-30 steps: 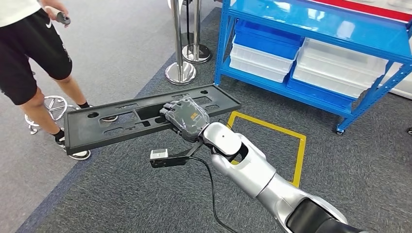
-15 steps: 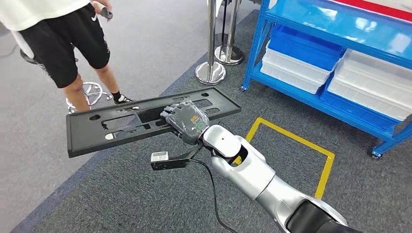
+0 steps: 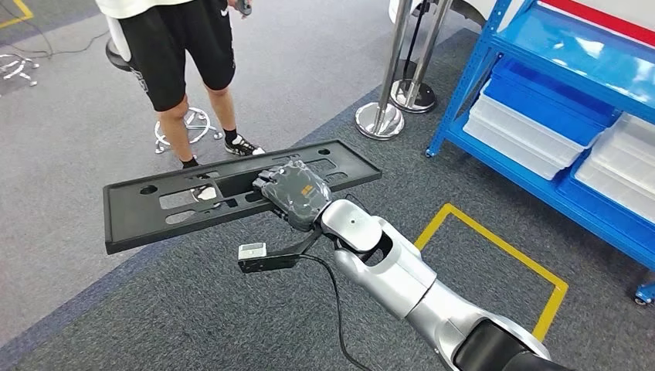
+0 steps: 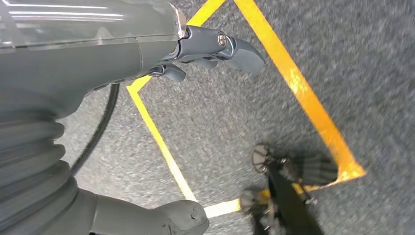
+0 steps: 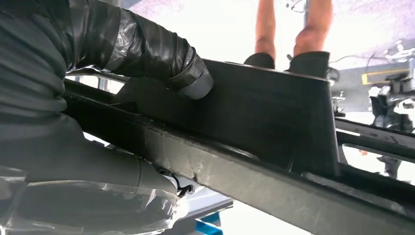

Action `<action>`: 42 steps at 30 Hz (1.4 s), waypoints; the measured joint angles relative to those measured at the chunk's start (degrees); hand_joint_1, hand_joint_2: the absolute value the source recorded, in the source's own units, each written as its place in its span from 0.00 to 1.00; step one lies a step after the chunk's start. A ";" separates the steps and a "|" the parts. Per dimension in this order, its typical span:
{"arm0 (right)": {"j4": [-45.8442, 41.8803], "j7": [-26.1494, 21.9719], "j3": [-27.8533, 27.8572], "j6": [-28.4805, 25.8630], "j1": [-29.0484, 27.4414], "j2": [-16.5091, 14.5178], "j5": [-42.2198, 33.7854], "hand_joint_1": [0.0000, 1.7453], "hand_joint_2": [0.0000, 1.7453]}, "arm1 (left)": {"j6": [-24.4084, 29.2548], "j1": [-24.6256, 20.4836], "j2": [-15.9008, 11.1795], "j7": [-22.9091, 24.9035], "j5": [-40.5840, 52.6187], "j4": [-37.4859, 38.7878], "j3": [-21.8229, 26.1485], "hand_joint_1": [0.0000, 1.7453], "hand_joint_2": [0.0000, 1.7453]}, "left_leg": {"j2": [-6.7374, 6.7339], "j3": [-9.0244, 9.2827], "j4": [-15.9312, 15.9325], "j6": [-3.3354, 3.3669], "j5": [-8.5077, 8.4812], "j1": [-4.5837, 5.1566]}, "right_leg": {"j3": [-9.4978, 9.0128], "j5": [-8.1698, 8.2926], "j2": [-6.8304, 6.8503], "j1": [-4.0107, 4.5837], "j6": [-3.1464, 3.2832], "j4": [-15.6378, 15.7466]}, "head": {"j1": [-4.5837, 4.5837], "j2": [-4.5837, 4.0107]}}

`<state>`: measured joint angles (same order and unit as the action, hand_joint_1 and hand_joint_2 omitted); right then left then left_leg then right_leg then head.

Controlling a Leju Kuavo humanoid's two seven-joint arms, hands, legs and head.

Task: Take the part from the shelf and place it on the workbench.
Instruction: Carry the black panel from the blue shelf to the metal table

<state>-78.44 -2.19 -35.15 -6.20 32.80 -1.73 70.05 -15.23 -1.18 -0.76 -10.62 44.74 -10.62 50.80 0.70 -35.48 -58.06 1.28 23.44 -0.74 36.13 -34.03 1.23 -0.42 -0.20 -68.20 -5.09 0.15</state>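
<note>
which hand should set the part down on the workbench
Right. The right hand already grips the long black panel at its middle; the left hand hangs empty over the floor.

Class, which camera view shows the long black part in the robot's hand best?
The head view: the whole black part shows, end to end, with the right hand gripping its middle. The right wrist view gives a close slice of its edge under the fingers. The left wrist view looks at carpet.

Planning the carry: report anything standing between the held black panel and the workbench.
No workbench is in view, so the path cannot be judged. The right hand holds the long black plastic panel; beyond its far edge stands a person, with chrome stanchion posts nearby.
</note>
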 joint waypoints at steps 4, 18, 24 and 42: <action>0.25 -0.01 0.00 0.01 -0.49 0.14 0.00 1.00 1.00 | 0.11 -0.06 0.01 0.00 0.00 0.00 0.03 0.00 1.00 | 3.01 -0.02 -0.20 0.06 -0.04 0.12 | 2.79 0.64 -1.16 0.00 0.13 -4.60 | -0.01 0.00; 0.11 0.00 -0.02 0.54 -0.25 -0.49 0.21 1.00 1.00 | 0.38 -0.03 0.13 0.33 0.04 0.02 0.28 0.00 1.00 | -0.31 -8.41 -16.58 -3.02 6.99 -0.23 | -4.01 7.02 1.30 0.13 2.38 10.56 | 0.04 0.00; 0.15 -0.04 -0.03 0.64 0.02 -0.54 0.33 1.00 1.00 | 0.35 -0.12 0.11 0.20 0.30 0.02 0.31 0.00 1.00 | -4.57 0.16 -0.97 -1.78 1.05 0.59 | -4.38 5.87 4.91 0.80 1.37 9.83 | 0.01 0.00; 0.91 -0.14 -0.04 1.05 0.22 -0.49 0.83 1.00 1.00 | 0.30 0.02 0.10 0.05 1.20 0.02 0.38 0.00 1.00 | 7.26 -1.17 -0.99 -1.97 0.04 -0.15 | -2.33 6.97 -5.15 -0.69 0.66 8.93 | 0.02 0.00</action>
<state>-77.53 -2.32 -35.18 -5.14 33.02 -2.22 70.88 -14.93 -1.16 -0.66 -10.57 45.94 -10.60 51.17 7.96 -36.65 -59.04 -0.70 23.48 -0.90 33.80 -27.06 -3.91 -1.11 0.46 -59.27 -5.07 0.15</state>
